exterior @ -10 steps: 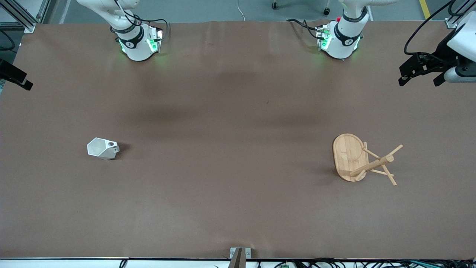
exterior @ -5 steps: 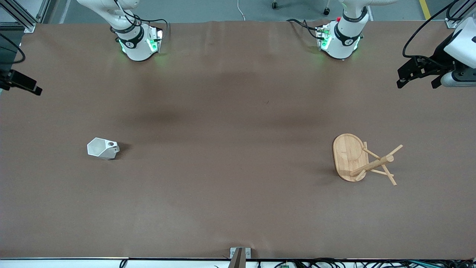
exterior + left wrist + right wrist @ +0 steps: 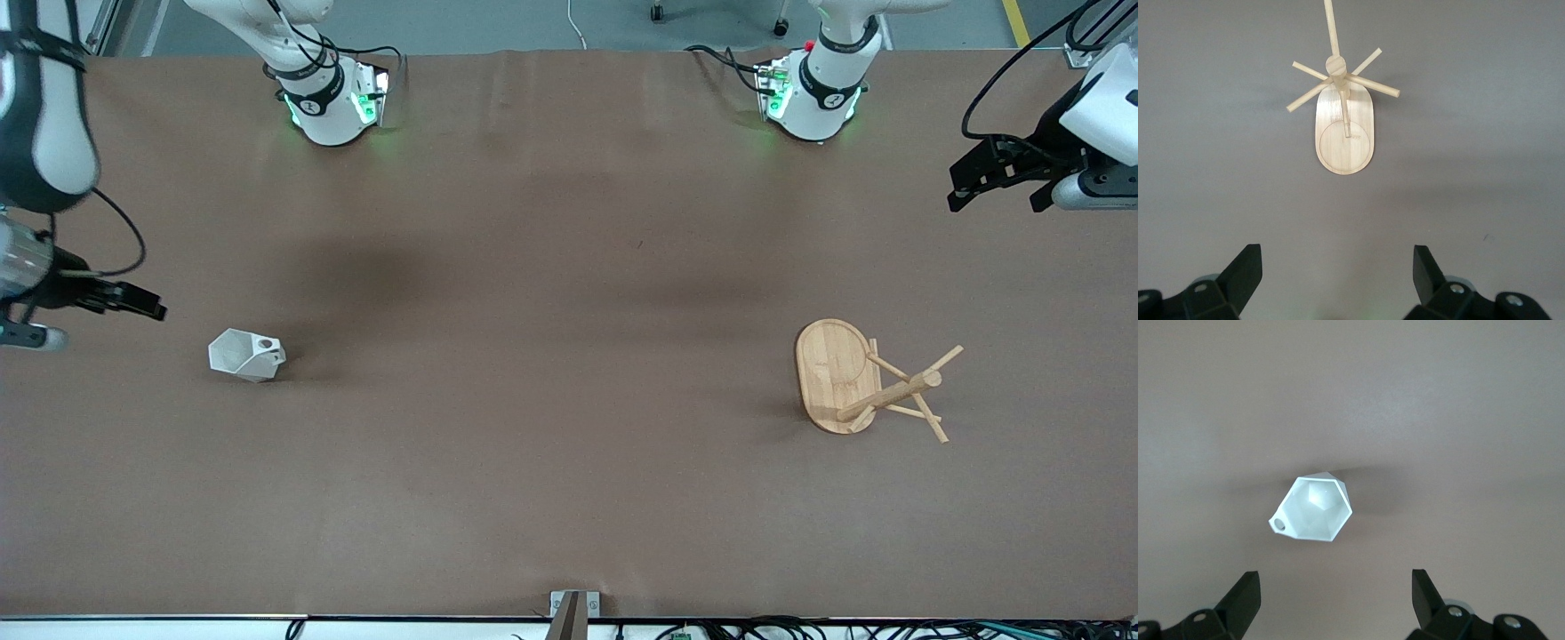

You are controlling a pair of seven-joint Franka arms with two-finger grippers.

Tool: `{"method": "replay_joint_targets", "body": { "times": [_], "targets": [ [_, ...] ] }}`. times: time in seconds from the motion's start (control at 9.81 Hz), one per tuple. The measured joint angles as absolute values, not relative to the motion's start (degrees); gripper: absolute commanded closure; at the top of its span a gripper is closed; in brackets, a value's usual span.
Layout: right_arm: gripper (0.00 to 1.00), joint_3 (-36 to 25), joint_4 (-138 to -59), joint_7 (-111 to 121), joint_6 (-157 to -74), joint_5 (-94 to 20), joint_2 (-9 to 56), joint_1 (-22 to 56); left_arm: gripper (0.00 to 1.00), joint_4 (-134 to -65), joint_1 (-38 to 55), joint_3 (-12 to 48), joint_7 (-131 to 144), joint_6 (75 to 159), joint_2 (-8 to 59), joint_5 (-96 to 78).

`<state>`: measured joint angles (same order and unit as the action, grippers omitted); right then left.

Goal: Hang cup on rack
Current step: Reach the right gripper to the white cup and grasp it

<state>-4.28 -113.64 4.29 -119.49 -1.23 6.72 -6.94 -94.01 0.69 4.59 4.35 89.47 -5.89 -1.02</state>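
- A wide bench [image 3: 569, 498] covered in plain brown paper fills the front view, with both robot bases standing along its edge farthest from the camera.
- The rack [image 3: 867, 380], a light bamboo mug tree, stands upright toward the left arm's end of the bench. It has an oval flat base, a central post and thin pegs sticking out at angles. The left wrist view looks down on the rack [image 3: 1343, 110] from above, with bare bench all around it.
- The right tool [image 3: 124, 300] hangs in the air over the right arm's end of the bench, close to the cup but not touching it. In the right wrist view its two black fingers [image 3: 1245, 595] are spread wide with nothing between them.
- The left tool [image 3: 1000, 173] hangs over the left arm's end of the bench, well apart from the rack. Its fingers [image 3: 1245, 270] are also spread wide and hold nothing.
- The cup [image 3: 246, 354], small, white and faceted, sits on the bench toward the right arm's end, well apart from the rack. The right wrist view looks straight into the cup [image 3: 1313, 509], showing its angular rim and a tab handle pierced by a round hole.
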Motion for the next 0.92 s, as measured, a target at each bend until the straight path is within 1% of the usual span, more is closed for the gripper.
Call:
{"method": "replay_joint_targets", "body": {
  "times": [0.1,0.41,0.61,0.82,0.92],
  "targets": [
    [0.00,-4.3,-116.8,5.5,-125.2,-1.2,8.7,-6.9,0.00,-94.0,0.7,4.6,4.3,89.5,-5.6,-1.0],
    [0.00,-4.2,-119.8,8.2,-136.4,-1.2,16.5,-6.9,0.00,-94.0,0.7,4.6,4.3,89.5,-4.9,-1.0],
    [0.01,-4.2,-120.9,9.5,-140.1,-1.4,19.5,-6.9,0.00,-93.9,0.5,4.6,4.3,89.5,-4.9,-1.0],
    [0.12,-4.1,-121.0,10.0,-142.3,-2.1,20.7,-6.9,0.00,-93.8,0.5,4.6,4.3,89.5,-4.9,-1.0],
    [0.16,-4.1,-121.0,10.5,-142.7,-2.2,21.1,-6.9,0.00,-93.7,0.5,4.6,4.3,89.5,-4.9,-1.0]
  ]
}}
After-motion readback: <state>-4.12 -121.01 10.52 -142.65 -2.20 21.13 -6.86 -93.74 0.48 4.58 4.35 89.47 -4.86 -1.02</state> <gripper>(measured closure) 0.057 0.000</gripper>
